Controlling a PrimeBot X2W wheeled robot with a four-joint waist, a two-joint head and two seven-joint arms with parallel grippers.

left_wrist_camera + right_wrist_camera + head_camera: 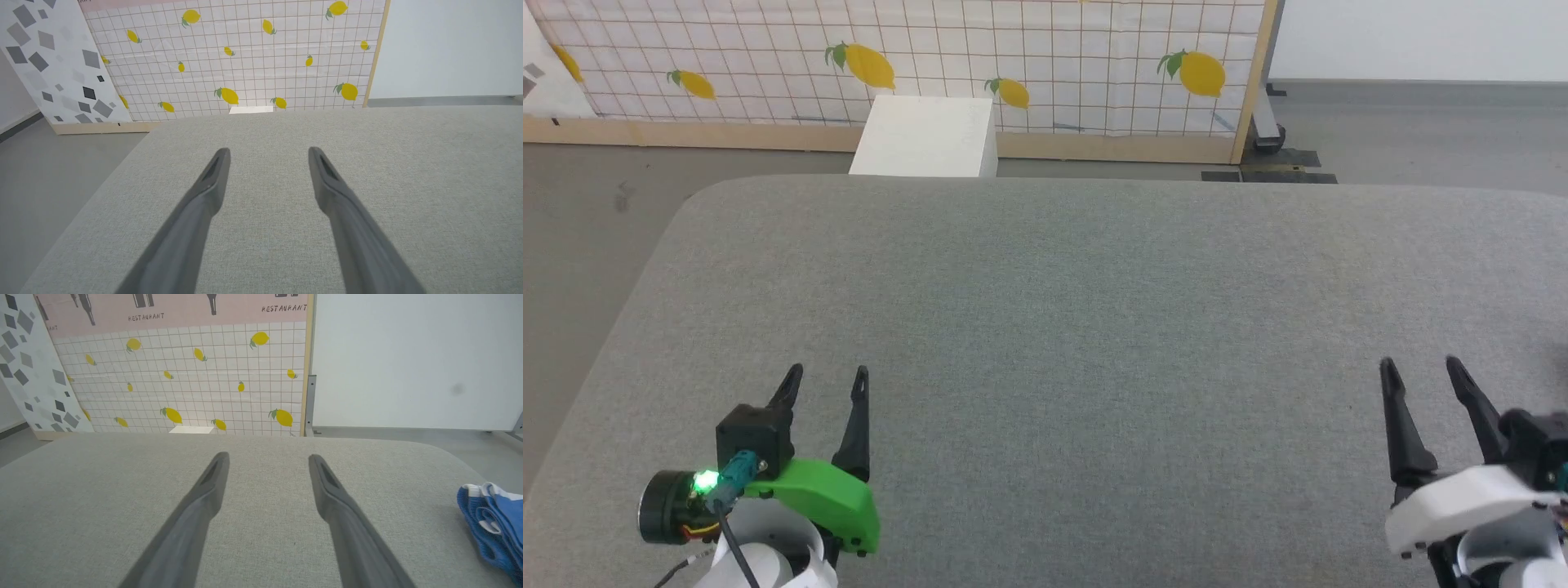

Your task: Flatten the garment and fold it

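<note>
The garment, bright blue with white trim, lies bunched at the right edge of the right wrist view, on the grey fabric surface and well to the right of my right gripper. That gripper stands open with nothing between its fingers; in the head view it is the right gripper at the lower right. My left gripper sits at the lower left, open and empty, its two fingers spread over bare grey fabric.
The grey padded surface has rounded far corners and drops to a grey floor on the left. Beyond its far edge stand a white box and a lemon-patterned tile panel.
</note>
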